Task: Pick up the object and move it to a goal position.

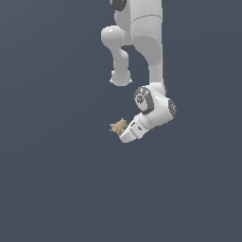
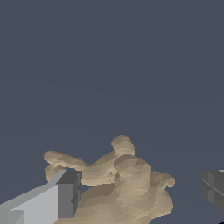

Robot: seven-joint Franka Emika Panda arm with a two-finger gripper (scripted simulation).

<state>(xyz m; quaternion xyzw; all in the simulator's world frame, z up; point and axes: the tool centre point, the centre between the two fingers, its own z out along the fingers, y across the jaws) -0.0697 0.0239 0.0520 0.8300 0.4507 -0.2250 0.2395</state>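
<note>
The arm (image 1: pixel 151 52) comes down from the top of the exterior view, a little to that view's right of centre, and bends at its lower end toward the exterior view's left. The object (image 1: pixel 117 126) sits just at the tip of the end effector (image 1: pixel 124 133) — on the exterior view's left of it, touching or nearly so. In the wrist view the object (image 2: pixel 127 188) lies between the two fingers (image 2: pixel 65 194) — one finger close against it, the other standing apart from it.
</note>
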